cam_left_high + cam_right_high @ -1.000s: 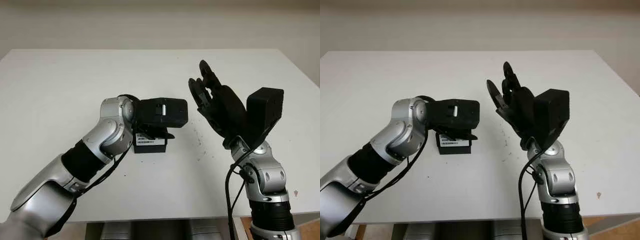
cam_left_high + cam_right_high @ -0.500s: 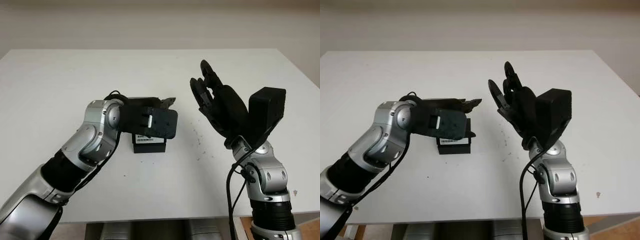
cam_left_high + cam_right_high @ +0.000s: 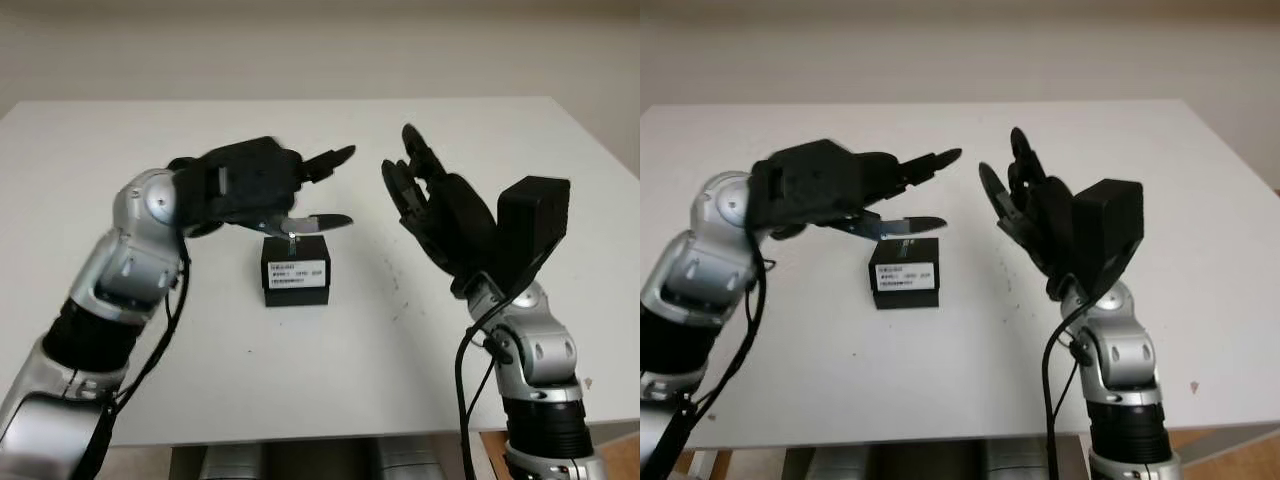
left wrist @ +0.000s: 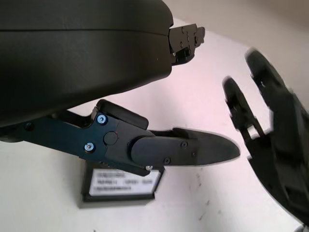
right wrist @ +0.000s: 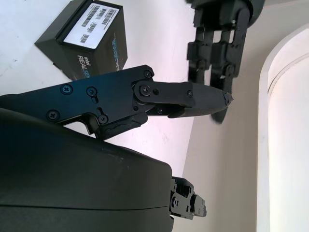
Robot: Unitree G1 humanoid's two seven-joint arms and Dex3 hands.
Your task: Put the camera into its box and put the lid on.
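A small black box (image 3: 295,272) with a white barcode label on its front stands closed on the white table (image 3: 90,150), near the middle. My left hand (image 3: 335,188) hangs open just above and behind the box, touching nothing. My right hand (image 3: 402,160) is held up to the right of the box, open, palm turned toward the left hand. The left wrist view looks down past a finger (image 4: 193,150) onto the box (image 4: 120,186), with the right hand (image 4: 275,125) opposite. In the right wrist view the box (image 5: 87,38) shows printed lettering on one side.
Small dark specks (image 3: 398,285) dot the table to the right of the box. The table's front edge (image 3: 300,435) runs close below both arms. A light wall stands behind the far edge.
My left hand has lifted off the box and swung up and back, turning at the wrist, so the box now stands uncovered. The right arm has stayed where it was.
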